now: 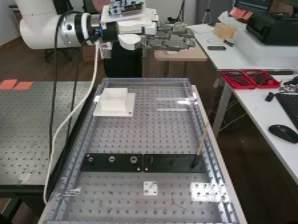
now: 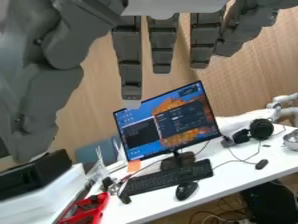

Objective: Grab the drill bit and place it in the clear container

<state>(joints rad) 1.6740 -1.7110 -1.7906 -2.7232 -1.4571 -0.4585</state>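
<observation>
Hand (image 1: 167,40) top centre, fingers spread, empty. Tan rod (image 1: 201,140) lower right, likely bit: pinch high, lift along its lean.

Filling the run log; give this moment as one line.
hand raised, open; no drill bit held; white block and black plates on bench

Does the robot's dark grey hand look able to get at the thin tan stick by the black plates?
Probably yes: the hand hangs high, fingers straight, and nothing seems to block the stick from above.
</observation>
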